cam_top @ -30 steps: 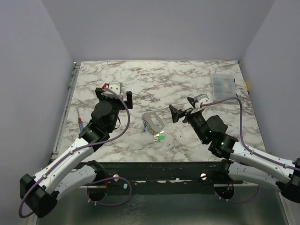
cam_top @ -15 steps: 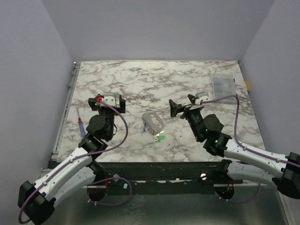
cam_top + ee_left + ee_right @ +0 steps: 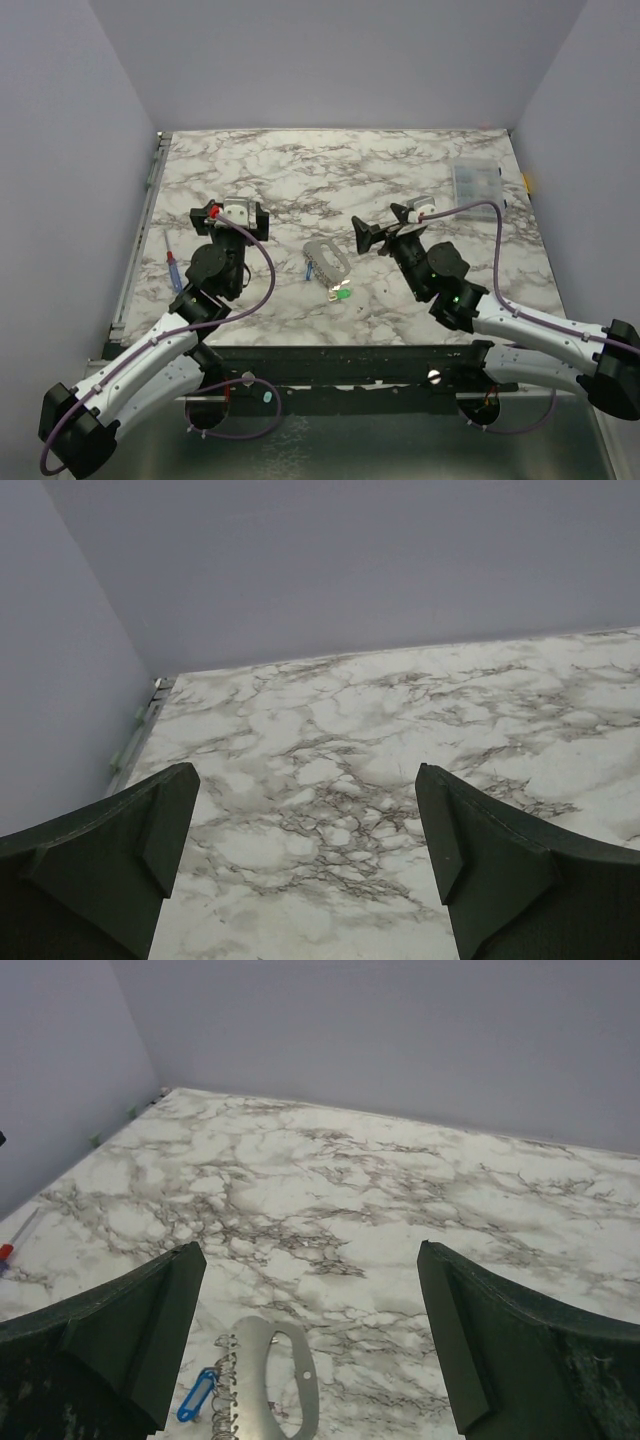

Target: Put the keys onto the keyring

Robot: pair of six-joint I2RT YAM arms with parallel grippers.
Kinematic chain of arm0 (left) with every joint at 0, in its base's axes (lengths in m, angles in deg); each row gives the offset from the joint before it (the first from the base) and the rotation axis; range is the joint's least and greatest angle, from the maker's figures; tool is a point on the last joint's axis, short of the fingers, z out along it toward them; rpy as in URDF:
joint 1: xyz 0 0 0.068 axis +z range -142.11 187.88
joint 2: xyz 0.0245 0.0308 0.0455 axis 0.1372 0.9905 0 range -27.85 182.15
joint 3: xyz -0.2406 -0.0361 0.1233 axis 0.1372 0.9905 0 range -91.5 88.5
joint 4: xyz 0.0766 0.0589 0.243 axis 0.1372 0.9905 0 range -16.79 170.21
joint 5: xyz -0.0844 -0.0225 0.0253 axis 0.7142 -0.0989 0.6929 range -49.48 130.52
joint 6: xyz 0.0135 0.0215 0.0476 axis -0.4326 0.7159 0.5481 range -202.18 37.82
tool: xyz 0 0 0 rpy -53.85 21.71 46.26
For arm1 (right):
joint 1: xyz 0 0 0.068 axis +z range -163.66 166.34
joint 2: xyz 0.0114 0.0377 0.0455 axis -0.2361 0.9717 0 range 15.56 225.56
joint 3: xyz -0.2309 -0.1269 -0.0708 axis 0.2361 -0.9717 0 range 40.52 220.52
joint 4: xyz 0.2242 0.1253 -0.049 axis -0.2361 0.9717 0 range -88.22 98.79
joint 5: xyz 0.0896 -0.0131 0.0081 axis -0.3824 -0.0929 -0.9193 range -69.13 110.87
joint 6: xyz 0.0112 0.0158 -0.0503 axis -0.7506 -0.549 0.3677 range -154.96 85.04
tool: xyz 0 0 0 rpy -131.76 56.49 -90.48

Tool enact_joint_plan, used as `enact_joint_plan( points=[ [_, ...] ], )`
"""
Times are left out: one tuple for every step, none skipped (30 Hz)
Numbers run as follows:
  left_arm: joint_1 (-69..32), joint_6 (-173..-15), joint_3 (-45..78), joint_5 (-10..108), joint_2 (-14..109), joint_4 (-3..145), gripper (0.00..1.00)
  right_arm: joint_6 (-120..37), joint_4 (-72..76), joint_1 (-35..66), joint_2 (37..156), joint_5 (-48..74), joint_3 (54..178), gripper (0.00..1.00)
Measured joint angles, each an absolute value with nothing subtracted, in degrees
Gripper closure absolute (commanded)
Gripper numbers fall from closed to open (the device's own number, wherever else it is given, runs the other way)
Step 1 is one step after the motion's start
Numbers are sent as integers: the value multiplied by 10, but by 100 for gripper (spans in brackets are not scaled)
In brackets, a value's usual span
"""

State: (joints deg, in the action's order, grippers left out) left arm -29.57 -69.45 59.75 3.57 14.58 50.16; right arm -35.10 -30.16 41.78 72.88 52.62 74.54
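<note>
Marble table (image 3: 300, 170) is carrying the keyring (image 3: 325, 258) and keys (image 3: 340, 293) centrally; left gripper (image 3: 230, 216) and right gripper (image 3: 383, 231) are hovering alongside, jaws spread, empty.

readable text: you have none in any of the three views.
keyring (image 3: 250, 1370): plain metal faces you, with no marking you can read.
clear box (image 3: 475, 182): too small for you to make out any label.
</note>
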Motion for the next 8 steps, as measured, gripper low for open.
enact_joint_plan(
  points=[
    [-296, -695, 598, 36, 146, 502, 2, -354, -300, 418, 729, 522, 746, 0],
    [-296, -695, 598, 36, 146, 502, 2, -356, -299, 418, 729, 519, 747, 0],
    [-296, -695, 598, 36, 146, 502, 2, -360, -298, 418, 729, 515, 748, 0],
    [-296, -696, 598, 36, 146, 502, 2, -364, -296, 418, 729, 512, 749, 0],
    [-296, -696, 598, 36, 146, 502, 2, -368, -292, 418, 729, 510, 751, 0],
    [-296, -697, 598, 36, 146, 502, 2, -373, -286, 418, 729, 510, 753, 0],
    [-296, -700, 598, 36, 146, 502, 2, -379, -278, 418, 731, 510, 758, 0],
    [-296, -701, 598, 36, 146, 502, 2, -383, -270, 418, 736, 511, 767, 0]
  ],
)
